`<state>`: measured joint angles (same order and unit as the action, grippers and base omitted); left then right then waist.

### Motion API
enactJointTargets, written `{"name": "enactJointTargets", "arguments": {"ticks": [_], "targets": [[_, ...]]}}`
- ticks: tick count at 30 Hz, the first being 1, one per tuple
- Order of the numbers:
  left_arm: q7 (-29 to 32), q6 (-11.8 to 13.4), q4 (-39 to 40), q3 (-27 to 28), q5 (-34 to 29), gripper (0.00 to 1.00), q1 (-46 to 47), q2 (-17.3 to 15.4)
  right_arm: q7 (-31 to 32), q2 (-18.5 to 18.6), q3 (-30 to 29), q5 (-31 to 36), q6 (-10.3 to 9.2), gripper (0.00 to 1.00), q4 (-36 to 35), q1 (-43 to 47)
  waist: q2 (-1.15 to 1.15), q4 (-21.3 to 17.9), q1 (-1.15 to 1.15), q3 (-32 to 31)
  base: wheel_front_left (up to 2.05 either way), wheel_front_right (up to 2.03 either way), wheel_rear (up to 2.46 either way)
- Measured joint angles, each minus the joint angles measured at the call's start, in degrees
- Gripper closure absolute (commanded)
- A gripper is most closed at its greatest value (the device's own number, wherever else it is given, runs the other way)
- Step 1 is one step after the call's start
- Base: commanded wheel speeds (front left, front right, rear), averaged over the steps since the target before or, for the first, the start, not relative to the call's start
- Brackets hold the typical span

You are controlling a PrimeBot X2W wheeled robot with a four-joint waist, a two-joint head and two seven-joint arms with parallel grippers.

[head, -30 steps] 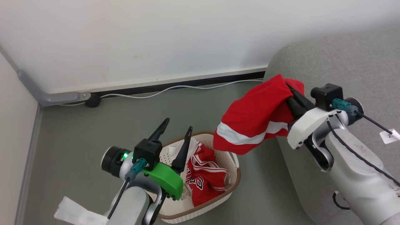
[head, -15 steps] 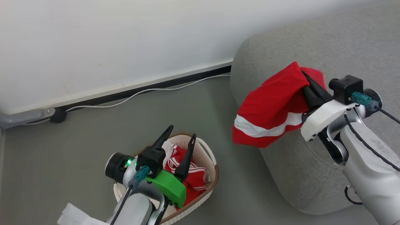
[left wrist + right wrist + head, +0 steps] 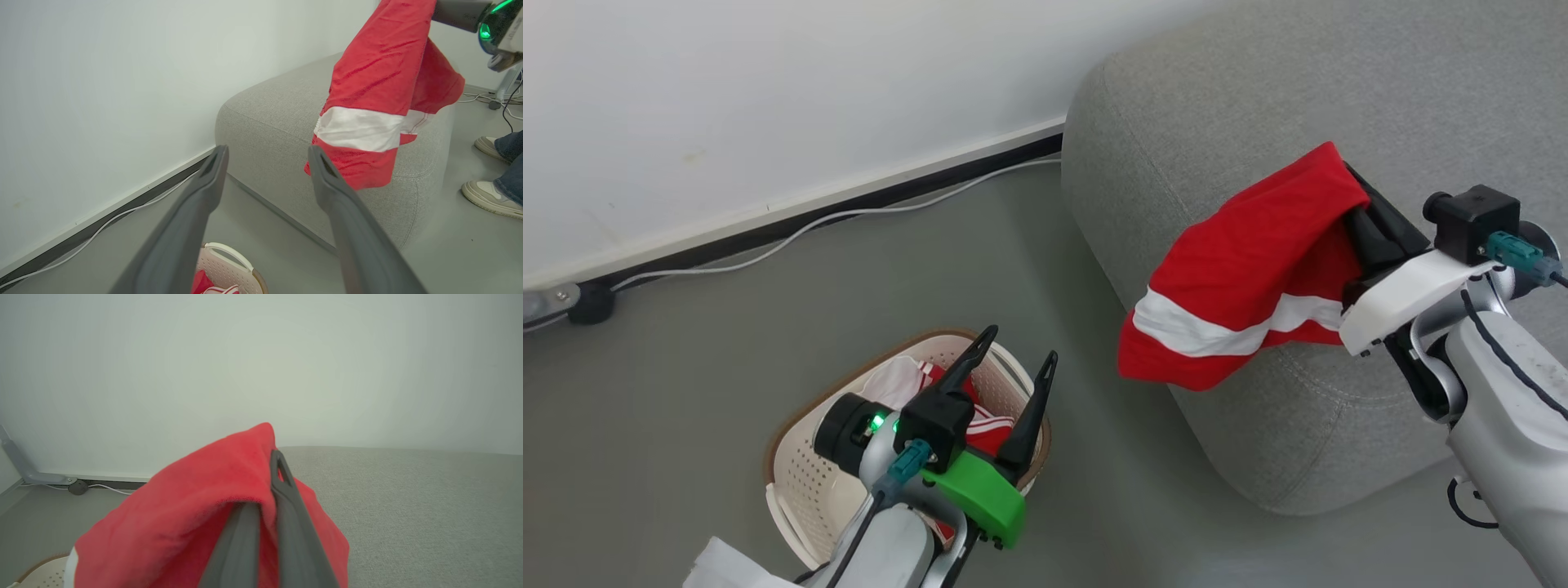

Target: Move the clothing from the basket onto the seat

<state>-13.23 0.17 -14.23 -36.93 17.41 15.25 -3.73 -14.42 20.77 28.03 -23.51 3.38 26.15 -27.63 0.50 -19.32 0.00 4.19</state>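
right gripper (image 3: 1356, 184): its two dark fingers are pressed together on a fold of the red garment (image 3: 1241, 269), holding it up in the air beside the sofa's rounded end.
red garment: it hangs bunched from the right gripper, and a broad white band crosses it low down. Most of it sits over the sofa's end, while the bottom hem droops past the edge, over the floor (image 3: 686, 351). From where I stand, I cannot tell whether the cloth touches the upholstery.
left gripper (image 3: 1021, 343): its fingers are spread wide with nothing between them. It hovers above the basket, tips pointing up and away toward the wall and the sofa.
basket (image 3: 800, 482): cream plastic with holes and a brown rim. It stands on the floor near the sofa's end, not touching it, partly hidden under the left arm.
jersey (image 3: 984, 429): red with white stripes and a white sleeve. It lies crumpled inside the basket, below the left gripper.
sofa (image 3: 1217, 106): big, grey, with soft round corners. Its end comes close to the wall.
cable (image 3: 849, 216): white, it runs along the dark skirting at the foot of the wall.
person: two pale shoes (image 3: 486, 196) and blue trouser hems are on the floor beyond the sofa.
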Motion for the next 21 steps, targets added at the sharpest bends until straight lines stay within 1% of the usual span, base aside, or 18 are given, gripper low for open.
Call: {"name": "enactJointTargets", "arguments": {"ticks": [2,6,7,10,14,21], "targets": [[0.0,-0.2,0.3,-0.3,-0.2,0.0,0.1,0.0,0.0,0.3,-0.7,-0.4,-0.43,1.0,-0.5,0.0,0.0,-0.2,0.0,1.0,0.0,0.0,0.0],[0.0,-0.2,0.9,-0.8,-0.6,0.0,0.8,0.1,0.0,0.4,-2.4,-1.4,-0.58,1.0,-1.4,-0.1,0.0,-0.3,0.0,3.1,0.0,0.0,0.0],[0.1,-0.2,1.1,-0.9,-1.0,0.0,1.3,0.1,0.0,0.5,-2.7,-1.5,-0.98,1.0,-1.5,-0.2,0.0,-0.2,0.0,3.6,0.0,0.0,0.0],[0.2,-0.2,1.9,-1.1,-1.3,0.0,2.6,0.1,0.0,0.7,-3.6,-1.8,-0.99,1.0,-1.8,-1.5,0.0,0.1,0.0,5.3,0.0,0.0,0.0],[1.2,-0.3,2.9,-1.4,-1.8,0.0,4.1,0.0,0.2,1.5,-5.2,-1.8,-0.99,1.0,-2.5,-6.7,0.0,0.9,0.0,7.8,0.0,0.0,0.0],[2.6,-1.0,5.5,-2.4,-4.2,0.0,8.1,0.0,3.3,4.8,-8.0,-1.8,-0.98,1.0,-2.6,-19.0,0.0,2.9,0.0,12.9,0.0,0.0,0.0]]}}
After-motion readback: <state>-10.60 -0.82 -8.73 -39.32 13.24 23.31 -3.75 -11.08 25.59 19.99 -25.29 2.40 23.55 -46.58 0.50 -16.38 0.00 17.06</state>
